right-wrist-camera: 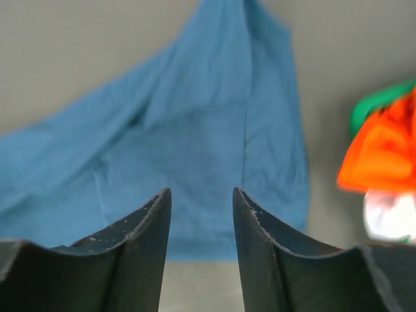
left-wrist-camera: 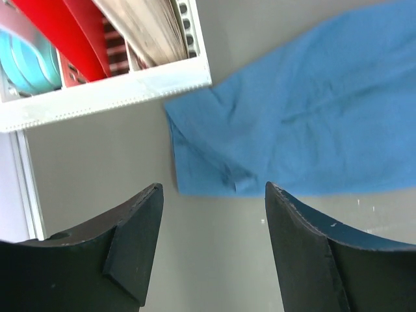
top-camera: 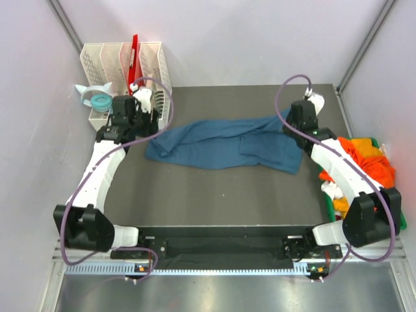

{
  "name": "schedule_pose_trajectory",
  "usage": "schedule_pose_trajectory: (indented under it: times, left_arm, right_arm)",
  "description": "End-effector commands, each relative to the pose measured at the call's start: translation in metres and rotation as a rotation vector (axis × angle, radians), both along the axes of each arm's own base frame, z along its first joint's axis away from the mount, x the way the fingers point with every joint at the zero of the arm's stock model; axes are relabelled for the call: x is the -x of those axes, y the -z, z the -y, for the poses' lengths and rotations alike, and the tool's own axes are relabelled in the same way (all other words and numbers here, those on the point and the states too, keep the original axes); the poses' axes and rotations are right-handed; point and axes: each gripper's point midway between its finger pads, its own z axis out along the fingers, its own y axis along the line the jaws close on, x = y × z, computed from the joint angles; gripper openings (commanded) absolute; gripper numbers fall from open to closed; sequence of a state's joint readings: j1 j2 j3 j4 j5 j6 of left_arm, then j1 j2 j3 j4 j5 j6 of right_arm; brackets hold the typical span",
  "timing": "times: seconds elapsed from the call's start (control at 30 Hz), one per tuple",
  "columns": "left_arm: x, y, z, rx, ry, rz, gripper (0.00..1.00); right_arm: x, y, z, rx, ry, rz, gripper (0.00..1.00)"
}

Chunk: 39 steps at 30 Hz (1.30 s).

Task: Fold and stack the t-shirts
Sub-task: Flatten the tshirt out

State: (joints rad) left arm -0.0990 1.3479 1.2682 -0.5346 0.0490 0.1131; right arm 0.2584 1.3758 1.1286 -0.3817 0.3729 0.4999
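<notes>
Holding the left fingers (left-wrist-camera: 136, 227) wide apart, empty, above the worktop (left-wrist-camera: 214, 260), just below a corner of the teal-blue t-shirt (left-wrist-camera: 305, 130). Holding the right fingers (right-wrist-camera: 140, 234) narrowly parted, empty, over its lower edge. Lying rumpled across mid-frame, orange t-shirts (top-camera: 370, 156) heaped at right.

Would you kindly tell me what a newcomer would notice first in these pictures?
A rumpled blue tee sprawls across the middle of the dark table. At the right edge, bright orange tees are heaped in a green bin. The left claw and right claw hang open, one at each end of the blue tee.
</notes>
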Motion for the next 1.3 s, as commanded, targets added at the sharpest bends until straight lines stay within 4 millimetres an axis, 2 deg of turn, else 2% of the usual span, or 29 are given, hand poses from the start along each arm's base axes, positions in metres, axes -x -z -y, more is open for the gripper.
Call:
schedule_pose_trajectory:
  times: [0.0,0.03,0.07,0.13,0.17,0.37,0.63,0.83,1.27]
  left_arm:
    - [0.021,0.008,0.000,0.002,0.020,-0.003,0.68]
    - [0.026,0.010,0.000,0.006,0.017,-0.009,0.68]
    - [0.032,0.021,0.001,0.012,0.018,-0.036,0.68]
    - [0.038,0.029,0.004,0.034,0.022,-0.053,0.67]
    - [0.043,0.037,0.005,0.037,0.027,-0.073,0.67]
    - [0.055,0.058,0.006,0.045,0.028,-0.127,0.66]
    - [0.059,0.064,0.001,0.027,0.009,-0.144,0.65]
    - [0.062,0.069,-0.001,0.019,0.004,-0.161,0.65]
    - [0.060,0.082,-0.001,0.022,-0.005,-0.185,0.65]
  right_arm:
    - [0.023,0.006,-0.019,-0.098,0.006,0.011,0.42]
    - [0.031,0.022,-0.024,-0.099,-0.002,-0.021,0.43]
    - [0.035,0.026,-0.026,-0.115,0.007,-0.028,0.43]
    - [0.045,0.044,-0.030,-0.130,0.011,-0.061,0.43]
    - [0.047,0.050,-0.031,-0.131,0.016,-0.069,0.43]
    - [0.055,0.084,-0.029,-0.134,0.049,-0.125,0.43]
    - [0.043,0.105,-0.027,-0.136,0.083,-0.146,0.41]
    - [0.038,0.132,-0.028,-0.153,0.118,-0.198,0.40]
    - [0.036,0.148,-0.009,-0.103,0.179,-0.218,0.40]
